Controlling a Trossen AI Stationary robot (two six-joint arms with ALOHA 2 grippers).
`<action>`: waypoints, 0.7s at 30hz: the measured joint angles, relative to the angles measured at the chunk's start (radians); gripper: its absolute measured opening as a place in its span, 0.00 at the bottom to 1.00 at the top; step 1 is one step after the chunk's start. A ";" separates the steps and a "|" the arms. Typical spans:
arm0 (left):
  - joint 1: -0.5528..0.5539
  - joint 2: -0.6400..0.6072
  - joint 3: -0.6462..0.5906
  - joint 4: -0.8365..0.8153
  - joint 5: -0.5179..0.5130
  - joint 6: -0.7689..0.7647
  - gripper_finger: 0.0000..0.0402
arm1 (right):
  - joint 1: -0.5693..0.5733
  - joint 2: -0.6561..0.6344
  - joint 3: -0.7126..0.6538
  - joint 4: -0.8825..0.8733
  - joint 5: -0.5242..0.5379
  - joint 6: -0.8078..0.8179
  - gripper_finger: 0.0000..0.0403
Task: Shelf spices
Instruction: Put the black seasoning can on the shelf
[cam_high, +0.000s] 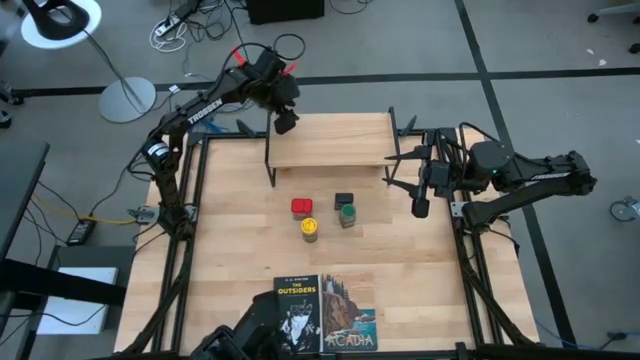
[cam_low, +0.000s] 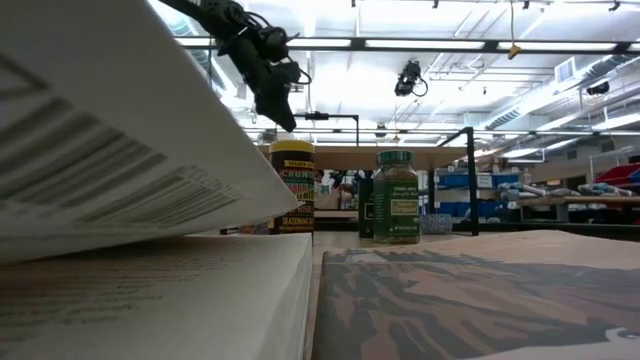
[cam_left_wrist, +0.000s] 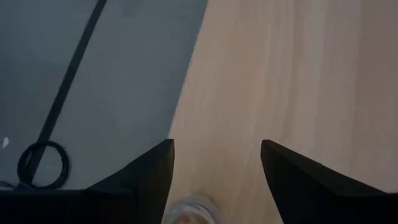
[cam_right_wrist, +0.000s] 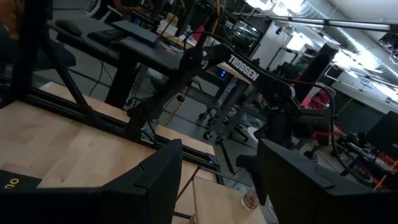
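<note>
The left claw (cam_high: 285, 122) hovered open and empty over the shelf's (cam_high: 330, 140) left end. The right claw (cam_high: 420, 208) waited open, empty, off the shelf's right end. Four spices sat unshelved mid-surface (cam_high: 240, 230): red tin (cam_high: 302, 207), dark tin (cam_high: 344, 201), yellow-lidded jar (cam_high: 310, 230) and green-lidded jar (cam_high: 347, 215), their contents hidden. Packed so tightly, one would likely get knocked over when a neighbour was grabbed.

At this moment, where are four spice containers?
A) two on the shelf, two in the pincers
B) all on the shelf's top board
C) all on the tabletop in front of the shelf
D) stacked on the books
C: the red tin, dark tin, yellow-lidded jar and green-lidded jar stand clustered on the tabletop; the shelf top holds another small jar.
</note>
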 joint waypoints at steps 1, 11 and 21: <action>-0.004 0.000 0.000 -0.013 -0.004 0.000 0.61 | 0.000 0.000 0.000 0.000 0.000 0.000 0.52; -0.120 0.000 0.000 -0.020 -0.018 0.001 0.55 | 0.000 0.000 0.000 0.000 0.000 0.000 0.52; -0.348 0.000 0.000 0.031 0.024 -0.010 0.49 | 0.000 0.002 0.000 0.011 0.000 0.000 0.52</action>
